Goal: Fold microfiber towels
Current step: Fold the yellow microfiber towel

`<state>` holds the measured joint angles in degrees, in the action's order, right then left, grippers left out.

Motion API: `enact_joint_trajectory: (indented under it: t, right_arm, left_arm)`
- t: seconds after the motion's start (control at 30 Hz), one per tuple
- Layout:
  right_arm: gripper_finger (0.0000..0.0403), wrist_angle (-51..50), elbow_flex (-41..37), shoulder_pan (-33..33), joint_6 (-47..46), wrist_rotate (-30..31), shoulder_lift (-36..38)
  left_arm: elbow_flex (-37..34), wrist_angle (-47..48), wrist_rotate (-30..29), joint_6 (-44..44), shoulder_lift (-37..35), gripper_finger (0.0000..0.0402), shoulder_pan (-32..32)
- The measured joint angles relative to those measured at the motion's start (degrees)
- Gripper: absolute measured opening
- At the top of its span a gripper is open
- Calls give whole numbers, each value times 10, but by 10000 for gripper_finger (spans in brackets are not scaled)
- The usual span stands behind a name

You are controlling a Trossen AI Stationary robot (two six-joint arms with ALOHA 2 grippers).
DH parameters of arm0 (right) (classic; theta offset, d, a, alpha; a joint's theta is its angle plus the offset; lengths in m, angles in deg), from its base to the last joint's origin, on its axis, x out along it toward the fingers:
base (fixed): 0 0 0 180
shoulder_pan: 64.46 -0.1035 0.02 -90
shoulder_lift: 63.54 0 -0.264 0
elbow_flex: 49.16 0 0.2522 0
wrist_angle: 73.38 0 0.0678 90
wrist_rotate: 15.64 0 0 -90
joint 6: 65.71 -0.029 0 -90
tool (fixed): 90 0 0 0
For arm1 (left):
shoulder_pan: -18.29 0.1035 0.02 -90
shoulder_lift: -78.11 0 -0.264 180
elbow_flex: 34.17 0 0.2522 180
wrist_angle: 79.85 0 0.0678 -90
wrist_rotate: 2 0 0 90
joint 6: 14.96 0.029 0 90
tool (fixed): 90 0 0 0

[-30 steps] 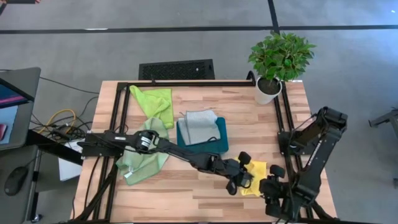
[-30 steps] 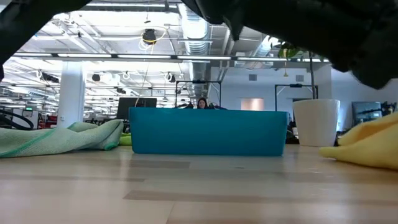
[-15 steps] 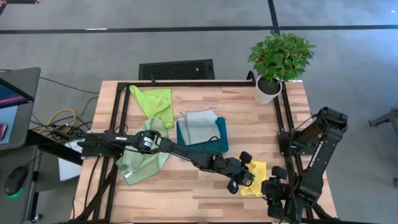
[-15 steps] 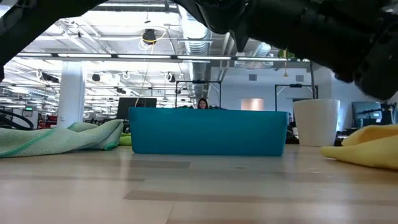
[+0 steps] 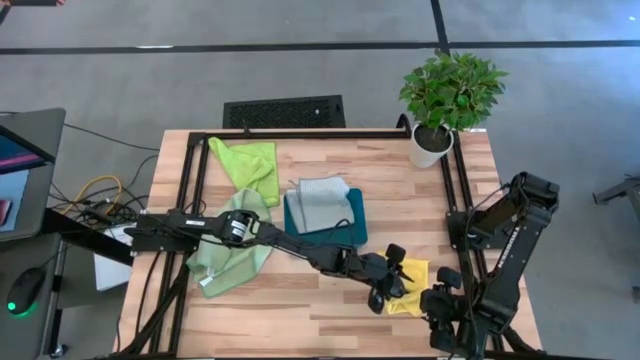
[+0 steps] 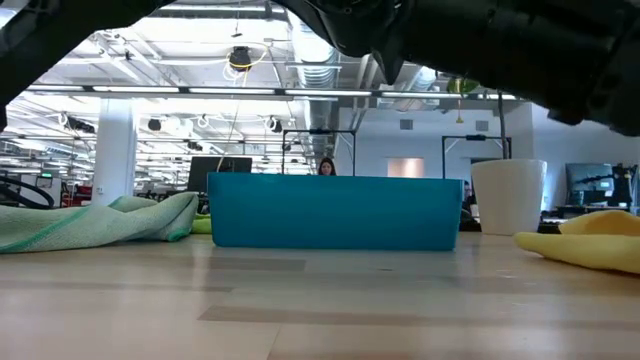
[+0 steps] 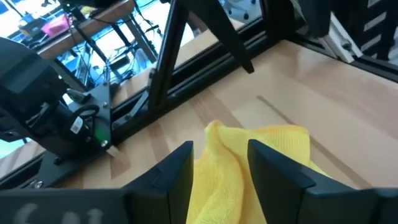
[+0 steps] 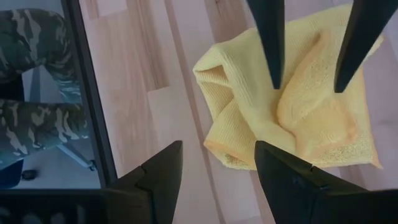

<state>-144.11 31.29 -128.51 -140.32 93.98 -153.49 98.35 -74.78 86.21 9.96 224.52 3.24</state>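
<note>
The left hand [image 5: 392, 282], fingers apart, hovered over the crumpled yellow towel [image 5: 410, 283] at the counter's [image 5: 300, 310] near right corner while the right hand [image 5: 440, 300] waited open beside it, so the fold looked barely begun, next needing a pinched edge.

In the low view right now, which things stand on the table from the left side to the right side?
pale sage green towel → teal tray → white pot → yellow towel
</note>
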Motion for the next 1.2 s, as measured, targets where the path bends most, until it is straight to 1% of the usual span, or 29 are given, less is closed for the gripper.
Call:
enact_joint_trajectory:
  t: [0.1,0.2,0.33,0.5,0.6,0.73,0.87,1.03,1.2]
  right_arm:
    - [224,0,0,0,0,2,0]
    - [224,0,0,4,0,14,0]
    - [224,2,-15,14,21,55,0]
    - [224,5,-46,60,27,76,0]
    - [224,27,-71,93,63,76,-1]
    - [224,83,-100,138,115,72,-1]
    - [224,103,-104,167,159,75,-1]
    - [224,106,-104,193,166,66,-2]
    - [224,114,-104,208,155,50,-29]
  left_arm:
    - [0,17,-16,1,-7,149,-4]
    - [0,80,-66,-7,-26,148,-10]
    - [0,183,-117,-24,-54,147,-19]
    - [0,281,-145,-77,-87,147,-37]
    - [0,330,-172,-111,-100,147,-48]
    - [0,369,-222,-142,-103,147,-64]
    - [0,399,-253,-173,-106,147,-76]
    - [0,407,-275,-183,-106,147,-86]
    - [0,410,-277,-187,-106,147,-87]
